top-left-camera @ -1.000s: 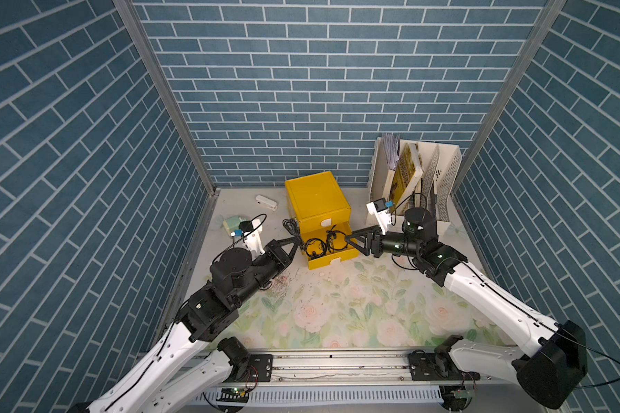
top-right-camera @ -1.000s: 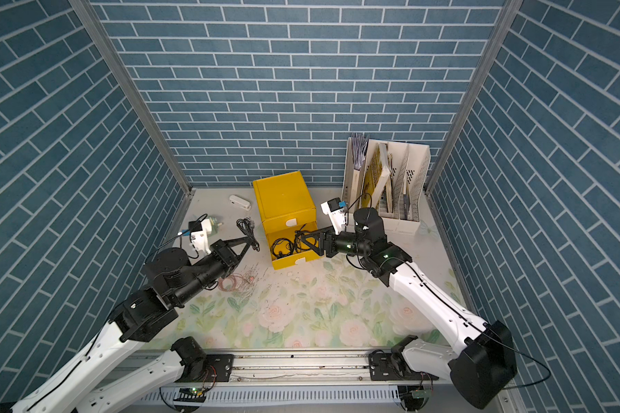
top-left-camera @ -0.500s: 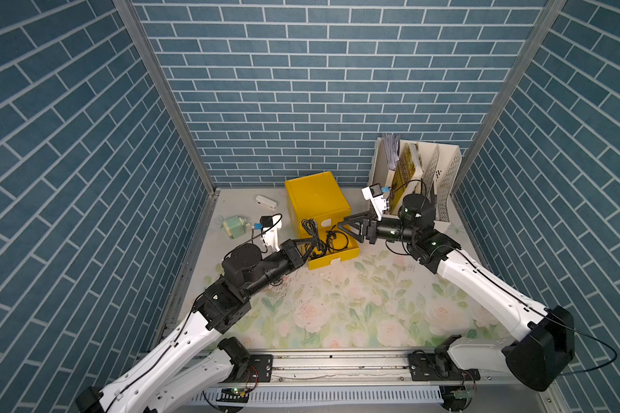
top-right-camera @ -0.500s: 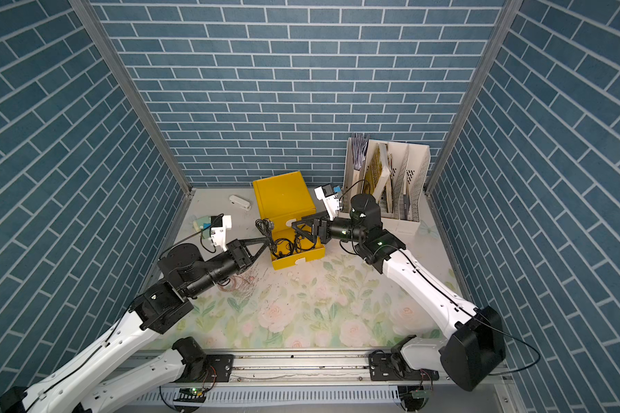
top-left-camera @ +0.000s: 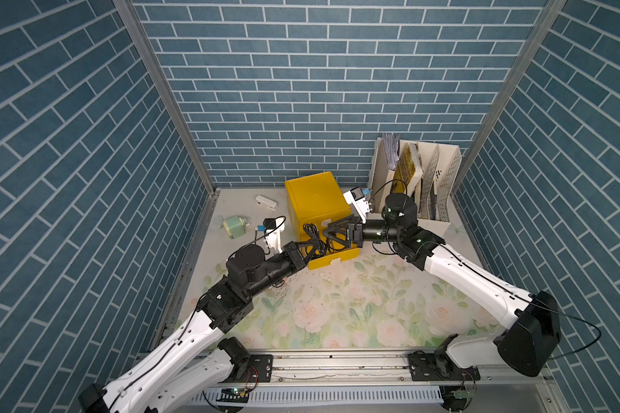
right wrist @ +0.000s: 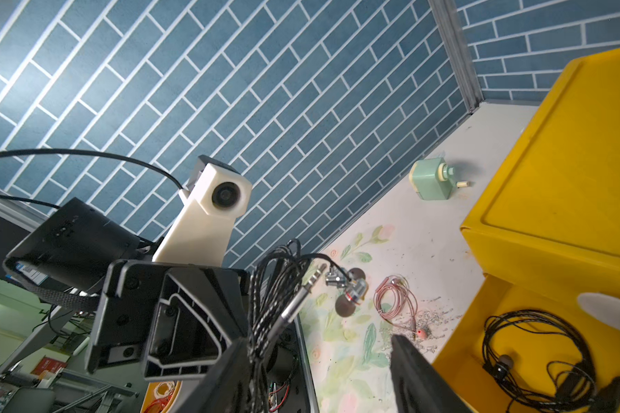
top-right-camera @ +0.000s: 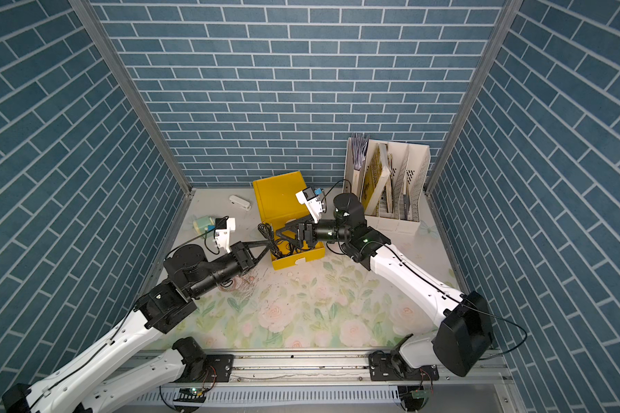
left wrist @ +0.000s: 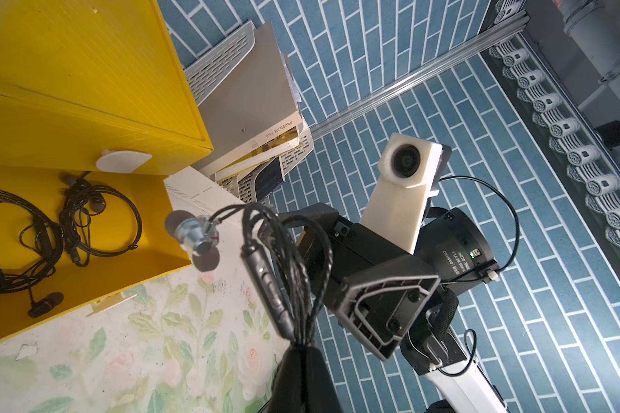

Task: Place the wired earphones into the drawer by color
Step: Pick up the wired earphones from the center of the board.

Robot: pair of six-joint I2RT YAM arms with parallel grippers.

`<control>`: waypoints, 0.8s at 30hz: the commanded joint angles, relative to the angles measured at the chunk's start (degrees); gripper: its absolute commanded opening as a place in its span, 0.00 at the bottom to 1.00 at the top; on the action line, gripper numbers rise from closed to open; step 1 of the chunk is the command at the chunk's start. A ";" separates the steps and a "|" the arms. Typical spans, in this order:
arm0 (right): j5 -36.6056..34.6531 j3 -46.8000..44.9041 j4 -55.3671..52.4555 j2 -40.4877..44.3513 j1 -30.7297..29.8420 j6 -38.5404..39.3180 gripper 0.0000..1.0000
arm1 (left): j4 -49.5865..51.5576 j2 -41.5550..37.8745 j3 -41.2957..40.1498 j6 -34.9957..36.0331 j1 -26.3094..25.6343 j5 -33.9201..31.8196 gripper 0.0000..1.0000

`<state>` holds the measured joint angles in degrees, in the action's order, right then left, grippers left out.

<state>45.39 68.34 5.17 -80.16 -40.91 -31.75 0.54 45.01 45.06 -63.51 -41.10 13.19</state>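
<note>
Black earphones [left wrist: 265,282]: long axis upright, pinched below by left end effector [left wrist: 300,348].

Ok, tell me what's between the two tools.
A black wired earphone coil, pinched in the shut left tool, just in front of the open right tool. Clearest in the left wrist view.

You work in a robot lab cell: blue brick-patterned wall panels [top-left-camera: 319,89] framed by grey aluminium posts [top-left-camera: 167,96] enclose a floral-covered desk [top-left-camera: 337,314], and a metal rail [top-left-camera: 337,364] carries two white-and-black arms [top-left-camera: 473,282].
</note>
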 commanded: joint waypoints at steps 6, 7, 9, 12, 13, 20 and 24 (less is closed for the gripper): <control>1.02 3.81 1.61 -3.03 -1.38 -1.38 0.64 | -0.83 -0.11 0.65 1.28 0.12 0.61 0.02; 1.09 3.90 1.96 -3.15 -1.61 -1.61 0.64 | -0.82 -0.08 0.65 1.27 0.10 0.47 0.02; 1.55 3.74 3.09 -3.57 -1.99 -2.42 0.62 | -0.80 0.15 0.56 1.28 0.12 0.48 0.02; 1.58 3.82 3.43 -4.09 -2.58 -2.79 0.59 | -0.94 0.40 0.55 1.28 0.14 0.52 0.02; 1.60 3.91 3.45 -4.27 -2.79 -2.79 0.58 | -0.89 0.48 0.56 1.44 0.14 0.48 0.02; 3.15 3.43 4.86 -5.33 -4.66 -3.68 0.43 | -0.54 1.01 0.65 1.72 0.14 -0.03 0.01; 2.34 2.94 4.59 -5.09 -4.69 -3.59 0.33 | -0.30 1.00 0.64 1.72 0.15 -0.22 0.01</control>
<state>46.98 70.70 8.67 -85.17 -45.04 -35.42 1.54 46.22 45.06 -63.16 -41.12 13.13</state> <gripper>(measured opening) 0.345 0.084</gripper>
